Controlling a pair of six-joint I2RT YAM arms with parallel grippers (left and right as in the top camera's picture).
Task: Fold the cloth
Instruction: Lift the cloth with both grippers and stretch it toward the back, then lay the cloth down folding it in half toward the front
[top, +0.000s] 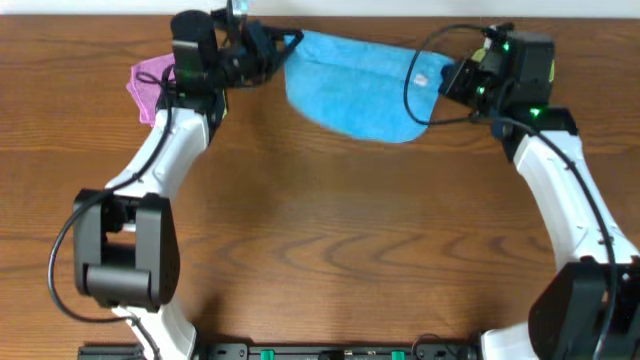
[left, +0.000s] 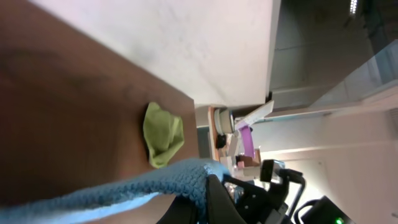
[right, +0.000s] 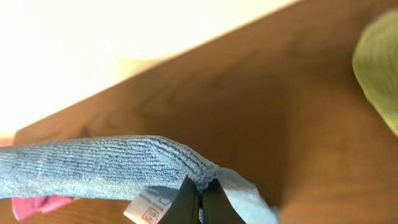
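The sky-blue cloth (top: 355, 85) hangs stretched between my two grippers at the far middle of the table, its lower edge clear of the wood. My left gripper (top: 283, 45) is shut on its left corner; in the left wrist view the cloth (left: 143, 186) runs into the jaws (left: 208, 190). My right gripper (top: 447, 80) is shut on its right corner. In the right wrist view the cloth edge (right: 106, 165) is pinched between the jaws (right: 201, 190), with the white tag (right: 152, 205) hanging just left of them.
A pink-purple cloth (top: 150, 82) lies at the far left beside the left arm; it also shows in the right wrist view (right: 37, 205). A lime-green cloth (left: 163, 134) lies on the table past the right arm; it also shows in the right wrist view (right: 378, 62).
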